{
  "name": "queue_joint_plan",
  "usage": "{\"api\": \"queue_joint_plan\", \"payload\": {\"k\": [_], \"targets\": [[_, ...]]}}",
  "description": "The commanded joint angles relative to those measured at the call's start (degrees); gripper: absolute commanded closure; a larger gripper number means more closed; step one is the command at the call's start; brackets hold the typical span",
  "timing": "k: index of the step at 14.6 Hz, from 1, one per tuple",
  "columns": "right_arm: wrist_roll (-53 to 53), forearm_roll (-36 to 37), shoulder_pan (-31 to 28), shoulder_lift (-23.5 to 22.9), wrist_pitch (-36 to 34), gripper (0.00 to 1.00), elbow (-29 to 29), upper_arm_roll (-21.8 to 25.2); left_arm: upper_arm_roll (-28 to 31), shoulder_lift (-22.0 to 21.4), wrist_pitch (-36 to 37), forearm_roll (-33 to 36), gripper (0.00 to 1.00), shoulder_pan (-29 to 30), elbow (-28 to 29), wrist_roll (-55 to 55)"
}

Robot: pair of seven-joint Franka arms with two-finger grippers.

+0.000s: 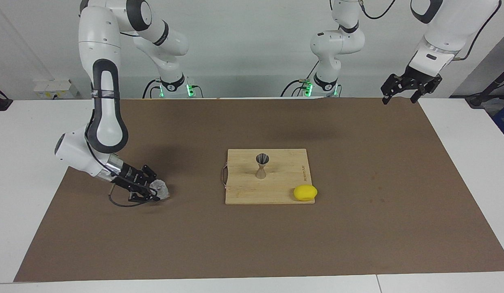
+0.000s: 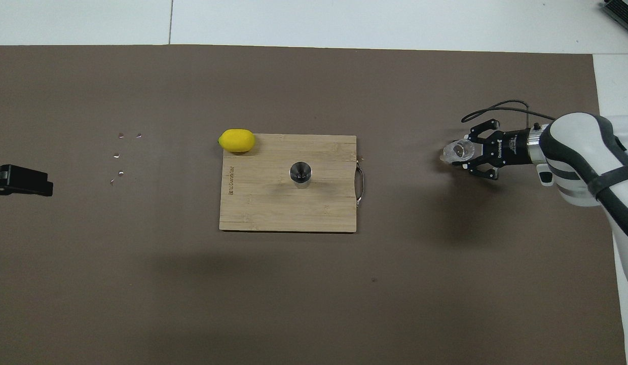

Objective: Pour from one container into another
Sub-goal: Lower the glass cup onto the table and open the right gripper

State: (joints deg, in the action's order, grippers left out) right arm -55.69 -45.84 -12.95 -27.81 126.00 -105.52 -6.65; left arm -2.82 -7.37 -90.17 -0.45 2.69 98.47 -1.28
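Note:
The clear glass tumbler (image 1: 161, 190) (image 2: 454, 152) is held tilted, low over the brown mat toward the right arm's end of the table. My right gripper (image 1: 155, 191) (image 2: 468, 152) is shut on it, reaching in at a downward slant. Whether the glass touches the mat I cannot tell. The grey metal jigger (image 1: 261, 165) (image 2: 299, 173) stands upright in the middle of the wooden cutting board (image 1: 284, 162) (image 2: 263, 203), well apart from the glass. My left gripper (image 1: 399, 99) (image 2: 20, 180) hangs open and holds nothing, high over the mat's edge at the left arm's end, where that arm waits.
A yellow lemon (image 1: 305, 192) (image 2: 236, 140) lies at the board's corner farthest from the robots, on the left arm's side. The board has a metal handle (image 1: 224, 179) facing the right arm's end. Several small shiny specks (image 2: 120, 152) dot the brown mat (image 1: 357, 228).

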Motion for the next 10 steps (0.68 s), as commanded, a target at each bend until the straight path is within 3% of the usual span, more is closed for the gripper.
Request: {"api": "queue_joint_plan", "payload": {"k": [1,3,4,6,10], "targets": [[1.46,-1.71,1.61,-0.50,2.75,1.00,-0.13,-0.20,-0.61,-0.72,0.34,0.89,0.00,0.91,-0.12,0.66],[0.50,-1.71,2.84,-0.15,2.58,1.00,-0.22,-0.20,-0.61,-0.72,0.25,0.81,0.00,0.91,-0.12,0.67],[-0.46,-1.62,2.93,0.03,2.67,0.76,-0.48,-0.12,-0.61,-0.72,0.25,0.72,0.00,0.91,-0.12,0.67],[-0.82,-0.57,3.37,0.64,2.76,0.05,-1.01,0.15,-0.61,-0.72,0.08,0.72,0.00,0.83,0.14,0.67],[-0.73,3.11,2.41,2.66,2.67,0.00,-1.80,0.50,-0.61,-0.72,0.08,0.72,0.00,0.83,0.23,0.67]]}}
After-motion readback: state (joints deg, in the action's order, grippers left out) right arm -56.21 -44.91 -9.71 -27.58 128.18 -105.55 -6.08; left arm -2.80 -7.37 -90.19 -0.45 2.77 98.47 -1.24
